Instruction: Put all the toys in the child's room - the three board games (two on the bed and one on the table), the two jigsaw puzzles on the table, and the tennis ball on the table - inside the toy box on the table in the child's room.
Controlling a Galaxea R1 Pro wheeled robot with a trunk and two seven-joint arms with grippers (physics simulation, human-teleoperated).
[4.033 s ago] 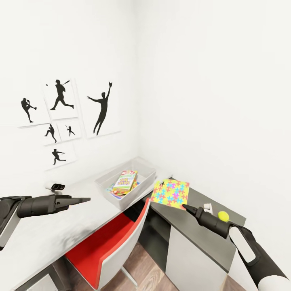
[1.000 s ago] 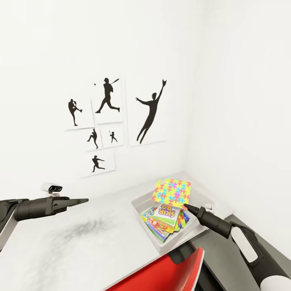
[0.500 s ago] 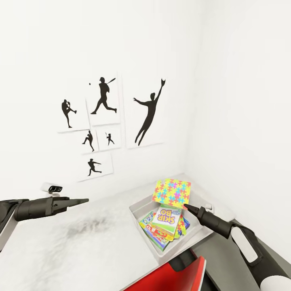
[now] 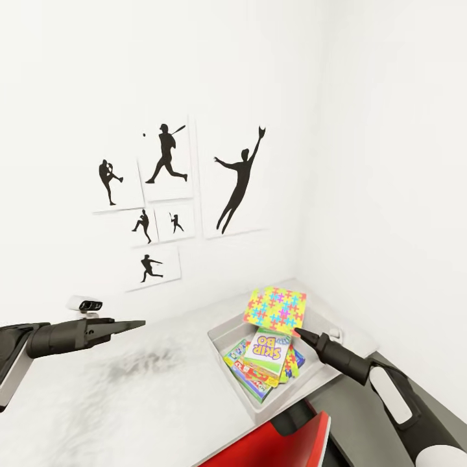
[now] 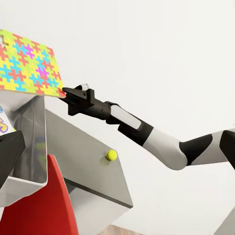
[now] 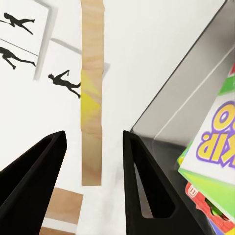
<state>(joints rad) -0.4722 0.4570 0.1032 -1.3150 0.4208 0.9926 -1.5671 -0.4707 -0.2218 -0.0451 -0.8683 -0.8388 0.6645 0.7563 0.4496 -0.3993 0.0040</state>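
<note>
1. At the bottom edge of the head view, the back of the red-and-white swivel chair (image 4: 272, 444) rises just in front of the counter (image 4: 130, 395).
2. On the robot's left side, the left pincer (image 4: 139, 322) hovers above the pale grey top of the counter. Its tips are wide apart and nothing is between them.
3. On the right side, the right pincer (image 4: 299, 332) grips the near edge of a jigsaw puzzle (image 4: 275, 309), a thin square with a yellow, pink, blue and green mosaic. The puzzle is lifted off the counter and tilted, above the far part of the toy box (image 4: 224, 345).
4. In the right wrist view, the puzzle (image 6: 91, 93) shows edge-on as a thin brown strip between the two dark fingers (image 6: 147, 186).
5. Inside the toy box, flat printed boxes lie in a stack; the Skip-Bo board game (image 4: 267, 349) is on top, and a green box lies under it. I cannot tell what the lower ones are.
6. In the left wrist view, the tennis ball (image 5: 111, 155) rests on the lower dark grey section of the counter, beside the toy box (image 5: 29, 142) and well apart from the puzzle (image 5: 29, 63).
7. On the white wall behind, black baseball-player pictures (image 4: 168, 194) hang in a group.
</note>
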